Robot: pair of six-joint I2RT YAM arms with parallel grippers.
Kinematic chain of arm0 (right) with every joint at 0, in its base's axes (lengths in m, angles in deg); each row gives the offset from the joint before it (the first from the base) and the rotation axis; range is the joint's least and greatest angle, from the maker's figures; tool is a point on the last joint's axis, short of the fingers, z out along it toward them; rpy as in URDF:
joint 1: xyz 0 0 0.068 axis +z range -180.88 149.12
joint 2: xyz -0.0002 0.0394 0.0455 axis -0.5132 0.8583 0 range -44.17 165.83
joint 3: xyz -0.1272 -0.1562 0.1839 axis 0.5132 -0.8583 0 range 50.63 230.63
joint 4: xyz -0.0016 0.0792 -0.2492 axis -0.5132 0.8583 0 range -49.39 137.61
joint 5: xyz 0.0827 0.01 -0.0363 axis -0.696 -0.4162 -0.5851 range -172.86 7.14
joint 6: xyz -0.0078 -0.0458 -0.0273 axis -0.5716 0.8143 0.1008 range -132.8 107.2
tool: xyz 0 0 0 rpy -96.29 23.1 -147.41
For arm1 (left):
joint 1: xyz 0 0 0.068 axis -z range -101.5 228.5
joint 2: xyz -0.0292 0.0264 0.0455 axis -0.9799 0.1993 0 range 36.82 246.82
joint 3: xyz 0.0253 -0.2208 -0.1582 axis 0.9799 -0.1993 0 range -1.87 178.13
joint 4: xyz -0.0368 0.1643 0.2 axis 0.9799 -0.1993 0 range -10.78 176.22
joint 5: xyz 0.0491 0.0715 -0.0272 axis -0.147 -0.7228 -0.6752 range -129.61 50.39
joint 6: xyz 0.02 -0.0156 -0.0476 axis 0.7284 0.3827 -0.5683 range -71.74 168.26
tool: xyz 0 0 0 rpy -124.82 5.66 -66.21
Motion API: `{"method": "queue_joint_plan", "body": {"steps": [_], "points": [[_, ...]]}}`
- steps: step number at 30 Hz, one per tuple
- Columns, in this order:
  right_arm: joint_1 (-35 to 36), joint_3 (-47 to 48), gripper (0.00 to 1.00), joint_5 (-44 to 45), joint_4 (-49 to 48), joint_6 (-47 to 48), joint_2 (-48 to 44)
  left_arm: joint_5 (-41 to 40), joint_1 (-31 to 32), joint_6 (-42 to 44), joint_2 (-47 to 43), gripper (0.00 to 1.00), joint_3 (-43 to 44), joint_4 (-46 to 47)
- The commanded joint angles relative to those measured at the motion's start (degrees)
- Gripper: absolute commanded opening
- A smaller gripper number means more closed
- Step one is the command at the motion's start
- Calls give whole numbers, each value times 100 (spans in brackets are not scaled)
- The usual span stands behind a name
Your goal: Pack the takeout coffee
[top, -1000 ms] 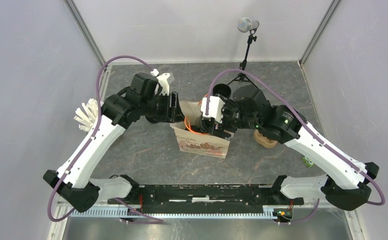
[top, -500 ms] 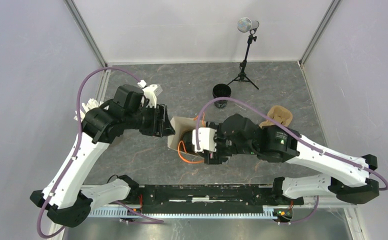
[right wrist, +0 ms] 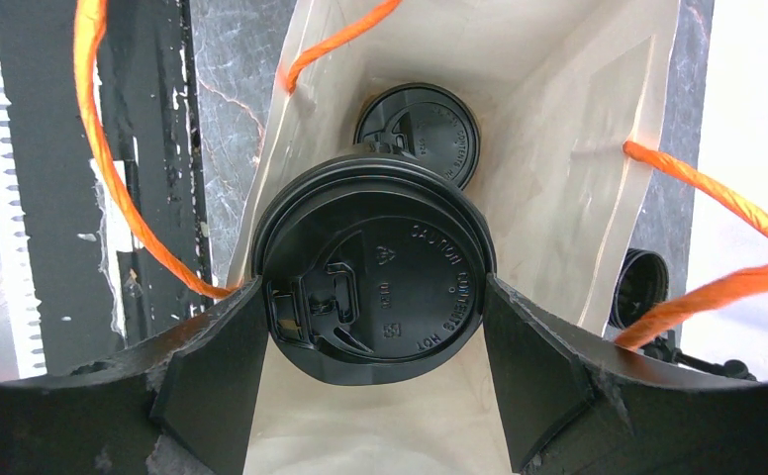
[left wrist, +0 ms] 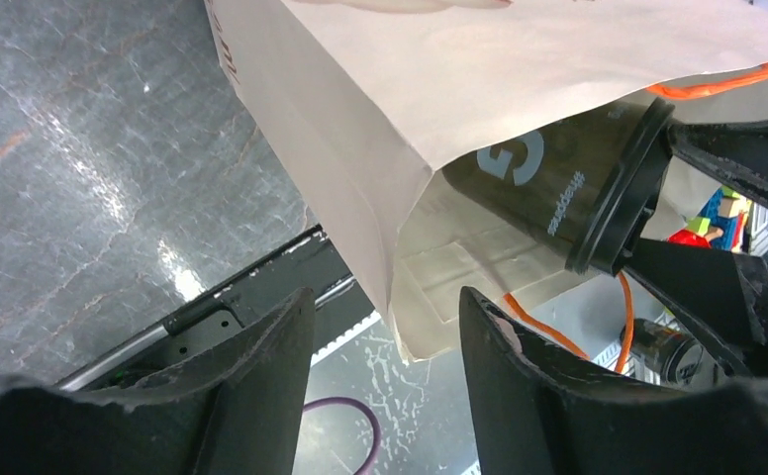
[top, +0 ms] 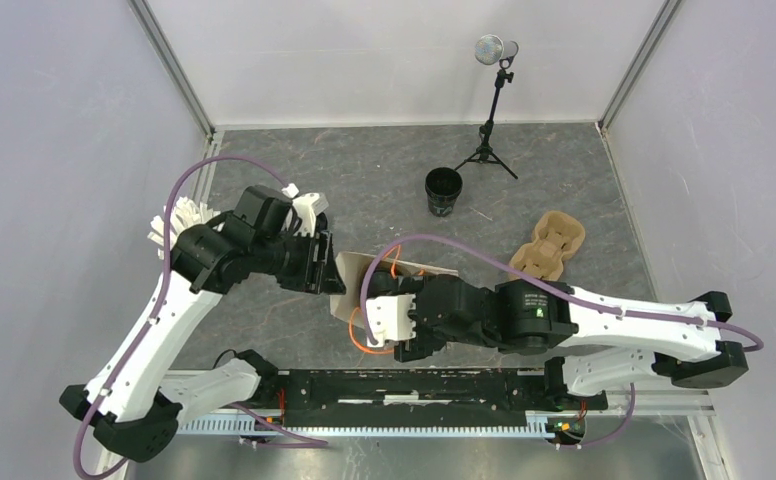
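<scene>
Between your right hand's (right wrist: 374,332) black fingers (right wrist: 212,381) is a black cup (right wrist: 375,277) with pale grey lettering (left wrist: 504,158); around it a beige bag (right wrist: 558,178), orange handles (right wrist: 103,198), dark grey marbled worktop (left wrist: 83,148).

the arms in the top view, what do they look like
The left arm and right arm have white links, black joints and a purple cable each. The left gripper and right gripper have thick black wedge-shaped fingers.
</scene>
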Motion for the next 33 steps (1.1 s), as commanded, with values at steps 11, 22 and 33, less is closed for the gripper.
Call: {"method": "queue_joint_plan", "body": {"steps": [11,22,33], "points": [[344,-296,64,762,99,11,-68,687,-38,-485,-715,43,-651,592],[385,-478,64,925,219,105,-167,697,-38,-471,-634,41,-735,719],[-500,-378,66,949,-542,1044,-74,585,-30,-428,-1110,7,-1355,2400]]}}
